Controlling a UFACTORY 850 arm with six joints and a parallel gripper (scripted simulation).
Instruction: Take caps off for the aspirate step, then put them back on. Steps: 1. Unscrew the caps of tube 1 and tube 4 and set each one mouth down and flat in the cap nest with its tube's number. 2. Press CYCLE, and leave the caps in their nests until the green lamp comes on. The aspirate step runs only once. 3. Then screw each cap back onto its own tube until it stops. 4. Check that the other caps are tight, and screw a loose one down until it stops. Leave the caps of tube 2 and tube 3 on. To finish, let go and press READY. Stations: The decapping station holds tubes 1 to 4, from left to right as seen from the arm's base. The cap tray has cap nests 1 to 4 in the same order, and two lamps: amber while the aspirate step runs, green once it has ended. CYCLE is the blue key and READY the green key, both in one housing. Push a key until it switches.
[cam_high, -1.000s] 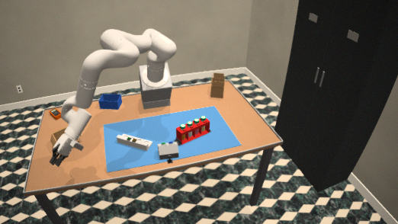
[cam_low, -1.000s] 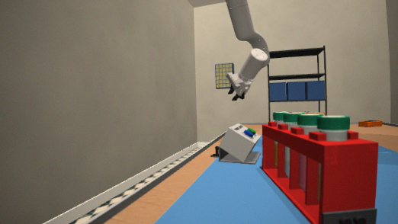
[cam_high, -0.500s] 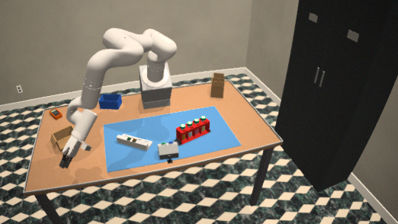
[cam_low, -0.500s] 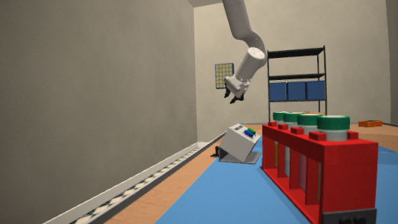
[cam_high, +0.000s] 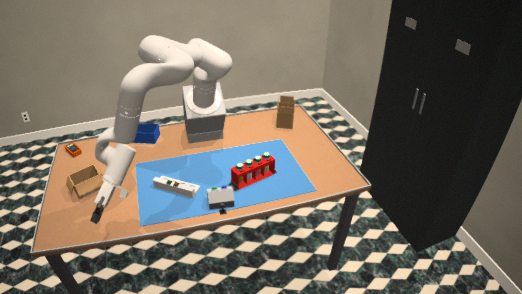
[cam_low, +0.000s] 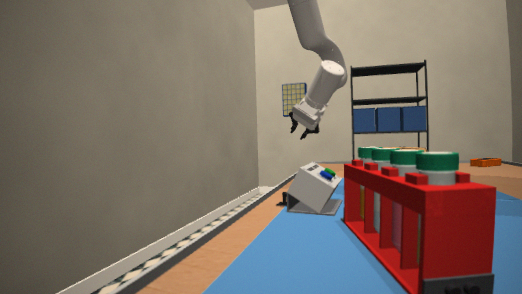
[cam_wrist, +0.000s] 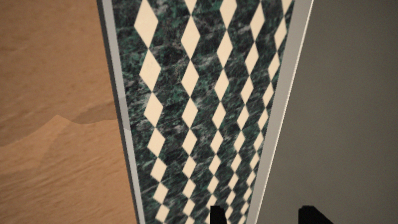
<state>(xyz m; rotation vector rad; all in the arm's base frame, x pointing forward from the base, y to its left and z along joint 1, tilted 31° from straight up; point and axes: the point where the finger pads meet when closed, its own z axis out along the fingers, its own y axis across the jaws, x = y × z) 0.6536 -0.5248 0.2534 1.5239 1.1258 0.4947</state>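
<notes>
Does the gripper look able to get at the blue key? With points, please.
Probably yes: the blue key (cam_high: 224, 187) (cam_low: 326, 175) is uncovered and nothing visible blocks it, though the gripper (cam_high: 96, 216) (cam_low: 298, 134) (cam_wrist: 261, 208) must first swing across.

So there's a blue bin (cam_high: 147, 133) by the arm's base, an open cardboard box (cam_high: 86, 182) at one end, an orange meter (cam_high: 73, 149) (cam_low: 485, 162) near it, plus 3 blue boxes (cam_low: 389, 119) on a black shelf rack (cam_low: 389, 69).
</notes>
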